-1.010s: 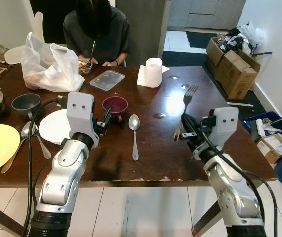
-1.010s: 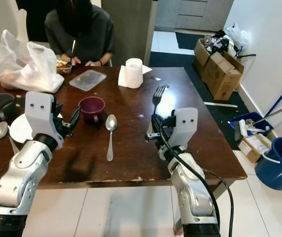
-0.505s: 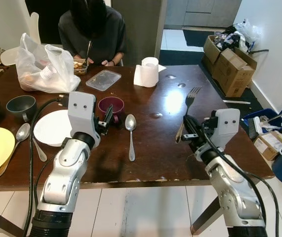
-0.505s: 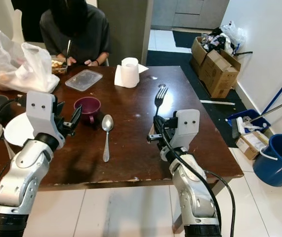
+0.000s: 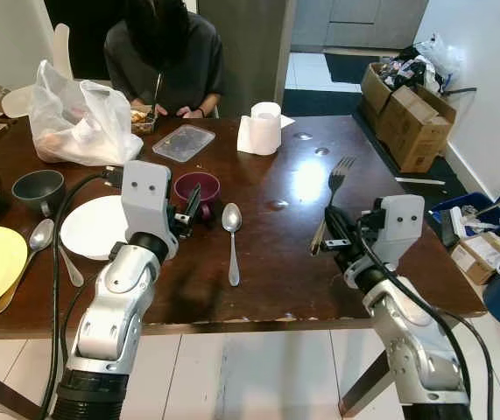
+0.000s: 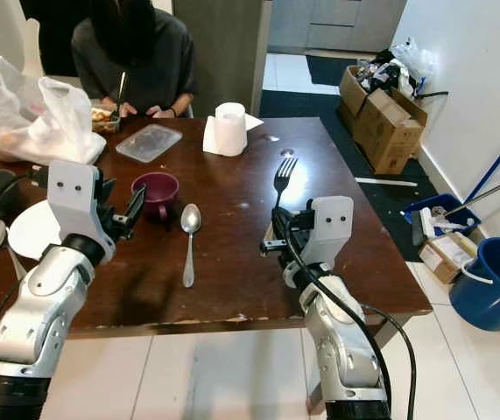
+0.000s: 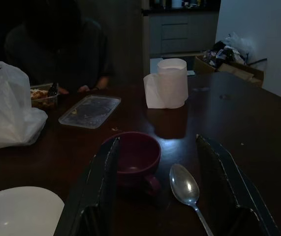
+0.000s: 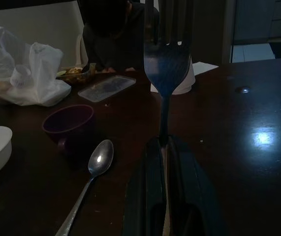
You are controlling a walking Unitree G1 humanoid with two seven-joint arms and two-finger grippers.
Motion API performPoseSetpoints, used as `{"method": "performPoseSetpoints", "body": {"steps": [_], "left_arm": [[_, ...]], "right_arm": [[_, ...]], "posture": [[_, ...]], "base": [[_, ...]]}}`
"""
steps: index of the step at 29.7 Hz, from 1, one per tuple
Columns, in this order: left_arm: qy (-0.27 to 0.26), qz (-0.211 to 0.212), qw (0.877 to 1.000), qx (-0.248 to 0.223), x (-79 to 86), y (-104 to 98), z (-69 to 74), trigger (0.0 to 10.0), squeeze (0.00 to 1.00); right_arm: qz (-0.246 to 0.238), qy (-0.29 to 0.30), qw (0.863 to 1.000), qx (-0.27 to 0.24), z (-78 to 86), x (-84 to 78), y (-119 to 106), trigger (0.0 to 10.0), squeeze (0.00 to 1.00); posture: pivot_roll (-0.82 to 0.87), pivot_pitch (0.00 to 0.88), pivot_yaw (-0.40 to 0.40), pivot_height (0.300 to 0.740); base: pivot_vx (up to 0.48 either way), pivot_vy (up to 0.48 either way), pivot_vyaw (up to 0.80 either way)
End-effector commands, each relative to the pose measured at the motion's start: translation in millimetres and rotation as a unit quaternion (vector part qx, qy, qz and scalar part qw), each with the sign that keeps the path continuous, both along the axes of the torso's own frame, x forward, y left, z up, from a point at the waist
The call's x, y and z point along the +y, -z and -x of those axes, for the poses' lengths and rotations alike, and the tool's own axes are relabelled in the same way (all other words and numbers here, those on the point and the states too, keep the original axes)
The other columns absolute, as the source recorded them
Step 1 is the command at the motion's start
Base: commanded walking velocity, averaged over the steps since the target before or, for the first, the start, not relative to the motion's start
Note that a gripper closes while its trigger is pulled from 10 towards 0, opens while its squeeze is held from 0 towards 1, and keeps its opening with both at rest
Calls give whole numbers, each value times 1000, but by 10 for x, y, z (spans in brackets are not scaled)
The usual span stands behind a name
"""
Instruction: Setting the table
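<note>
Dark wooden table (image 5: pixel 267 262): right gripper (image 5: pixel 330 238) pinches silver fork (image 5: pixel 331 190) by its handle; slippage risk. Left gripper (image 5: pixel 186 213) open, empty, beside maroon cup (image 5: pixel 199 187); collision risk.

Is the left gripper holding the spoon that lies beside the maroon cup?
No, the left gripper is open and holds nothing, while the spoon lies flat on the table beside the maroon cup.

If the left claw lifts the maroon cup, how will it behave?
The maroon cup looks rigid and probably light. Its low, wide shape should resist tipping. Its glossy wall may slip between the open left claw fingers, so the handle could help.
</note>
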State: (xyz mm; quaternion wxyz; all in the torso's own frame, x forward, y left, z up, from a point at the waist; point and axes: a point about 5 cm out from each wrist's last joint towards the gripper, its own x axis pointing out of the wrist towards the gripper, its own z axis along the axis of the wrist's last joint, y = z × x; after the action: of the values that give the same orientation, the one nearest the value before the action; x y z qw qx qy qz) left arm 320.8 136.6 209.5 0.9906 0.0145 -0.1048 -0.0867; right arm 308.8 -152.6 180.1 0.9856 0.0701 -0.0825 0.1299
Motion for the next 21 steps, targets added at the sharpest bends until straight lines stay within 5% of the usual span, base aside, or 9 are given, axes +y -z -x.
{"method": "performPoseSetpoints", "body": {"steps": [1,17,21], "left_arm": [[-2,-3,1000,6,14,29,-18,10000,0],[-1,-1,1000,6,1,32,-32,10000,0],[-17,-4,999,33,85,198,-37,10000,0]], "right_arm": [[-2,5,1000,7,11,-12,48,10000,0],[-1,6,1000,8,6,-20,54,10000,0],[7,4,999,45,23,-58,241,10000,0]], "posture": [[-75,0,43,740],[-78,0,43,740],[-78,0,43,740]], "base": [[0,0,0],[0,0,0],[0,0,0]]}}
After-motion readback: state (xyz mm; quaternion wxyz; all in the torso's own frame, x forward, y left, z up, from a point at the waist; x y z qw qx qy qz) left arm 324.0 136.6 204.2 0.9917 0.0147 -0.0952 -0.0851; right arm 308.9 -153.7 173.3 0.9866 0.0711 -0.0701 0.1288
